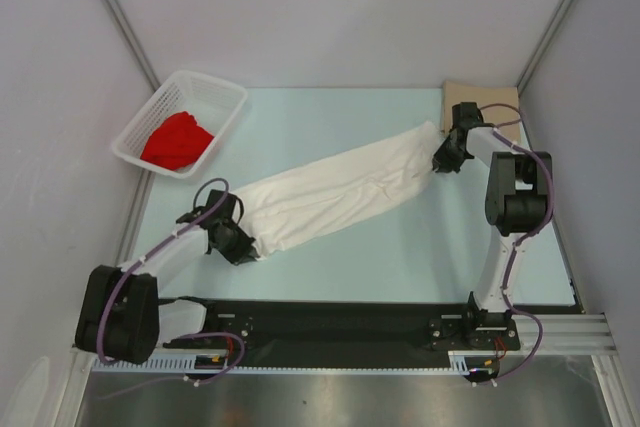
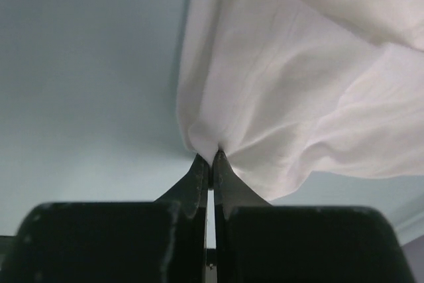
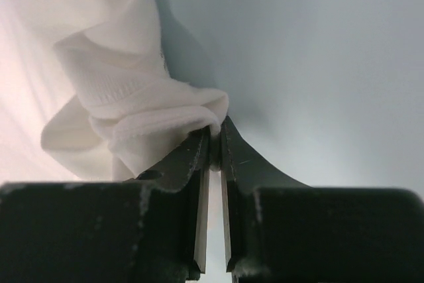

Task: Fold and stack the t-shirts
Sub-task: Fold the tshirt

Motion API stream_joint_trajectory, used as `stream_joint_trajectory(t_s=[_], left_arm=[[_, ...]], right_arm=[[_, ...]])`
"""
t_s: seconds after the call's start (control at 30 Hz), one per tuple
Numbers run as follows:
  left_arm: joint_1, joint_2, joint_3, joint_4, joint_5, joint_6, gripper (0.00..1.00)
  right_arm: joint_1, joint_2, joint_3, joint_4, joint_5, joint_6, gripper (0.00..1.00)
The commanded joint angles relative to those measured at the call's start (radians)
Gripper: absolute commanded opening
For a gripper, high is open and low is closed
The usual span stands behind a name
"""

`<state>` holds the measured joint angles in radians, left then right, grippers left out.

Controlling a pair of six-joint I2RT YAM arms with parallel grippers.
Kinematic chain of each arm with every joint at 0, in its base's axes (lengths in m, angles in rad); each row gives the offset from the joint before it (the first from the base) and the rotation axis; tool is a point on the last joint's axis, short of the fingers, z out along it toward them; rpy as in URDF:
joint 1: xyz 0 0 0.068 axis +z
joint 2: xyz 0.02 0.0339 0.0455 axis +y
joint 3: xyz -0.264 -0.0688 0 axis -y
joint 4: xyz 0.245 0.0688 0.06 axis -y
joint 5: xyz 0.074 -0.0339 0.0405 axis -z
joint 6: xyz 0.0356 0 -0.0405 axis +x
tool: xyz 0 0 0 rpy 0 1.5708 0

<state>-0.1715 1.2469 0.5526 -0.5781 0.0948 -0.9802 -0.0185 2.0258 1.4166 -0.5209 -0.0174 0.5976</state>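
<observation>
left gripper: you have it shut on the near-left end of the white shirt; in the left wrist view its fingers meet, with a small pinch of cloth bunched right at the tips
right gripper: you have it clamped on the far-right end of the same white shirt; the right wrist view shows a rolled, hemmed edge caught between the tips, with only a thin slit between the fingers further back
white shirt, position: it runs as one long band slanting across the table, from the left gripper near you up to the right gripper at the far right
white shirt, shape: about the same width all along, pinched only at a corner of each end, with long wrinkles along its length; you cannot tell from these views whether the middle rests on the table or hangs just above it
red shirt: crumpled inside the white basket at the far-left corner, well apart from both of your grippers
tan sheet of cardboard: lying flat in the far-right corner, just behind your right arm, which covers part of it
table surface: pale blue-green, with the bases of both arms at the near edge
</observation>
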Motion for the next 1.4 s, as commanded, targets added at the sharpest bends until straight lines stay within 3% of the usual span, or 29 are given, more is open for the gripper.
stream_joint_trajectory(t_s=[0.0, 0.17, 0.37, 0.43, 0.47, 0.57, 0.77, 0.87, 0.97, 1.03, 1.1, 1.27, 1.37], left_arm=[[-0.106, -0.09, -0.085, -0.08, 0.028, -0.174, 0.0], [-0.198, -0.19, -0.203, -0.068, 0.037, -0.274, 0.0], [-0.353, -0.21, -0.217, 0.026, 0.077, -0.301, 0.04], [-0.356, -0.192, -0.151, -0.017, 0.076, -0.235, 0.4], [-0.355, -0.199, -0.125, -0.038, 0.062, -0.213, 0.65], [-0.356, -0.266, -0.028, -0.152, 0.019, -0.158, 0.85], [-0.258, -0.38, 0.177, -0.353, -0.092, 0.001, 0.88], [-0.123, -0.354, 0.279, -0.324, -0.118, 0.257, 0.88], [0.001, -0.235, 0.372, -0.304, -0.107, 0.418, 0.79], [0.033, -0.119, 0.443, -0.286, -0.115, 0.573, 0.71], [0.036, -0.046, 0.48, -0.261, -0.129, 0.685, 0.71], [0.056, 0.247, 0.487, -0.177, -0.13, 0.81, 0.6], [0.059, 0.348, 0.491, -0.131, -0.156, 0.83, 0.65]], right_arm=[[0.061, 0.099, 0.105, 0.095, 0.063, -0.012, 0.12], [0.081, 0.218, 0.324, -0.007, 0.117, -0.012, 0.13], [0.063, 0.229, 0.421, -0.086, 0.132, -0.028, 0.15], [0.048, 0.257, 0.504, -0.178, 0.123, -0.039, 0.21], [0.04, 0.267, 0.531, -0.253, 0.116, -0.047, 0.28], [0.028, 0.258, 0.571, -0.339, 0.097, -0.076, 0.41], [0.026, 0.131, 0.499, -0.413, 0.057, -0.14, 0.54], [0.026, 0.056, 0.46, -0.465, 0.054, -0.183, 0.55], [0.026, -0.024, 0.401, -0.472, 0.04, -0.209, 0.56], [0.026, -0.053, 0.383, -0.478, 0.027, -0.216, 0.56], [0.025, -0.084, 0.36, -0.485, 0.027, -0.217, 0.56], [0.029, -0.133, 0.315, -0.455, -0.053, -0.209, 0.56], [0.06, -0.136, 0.311, -0.446, -0.07, -0.217, 0.56]])
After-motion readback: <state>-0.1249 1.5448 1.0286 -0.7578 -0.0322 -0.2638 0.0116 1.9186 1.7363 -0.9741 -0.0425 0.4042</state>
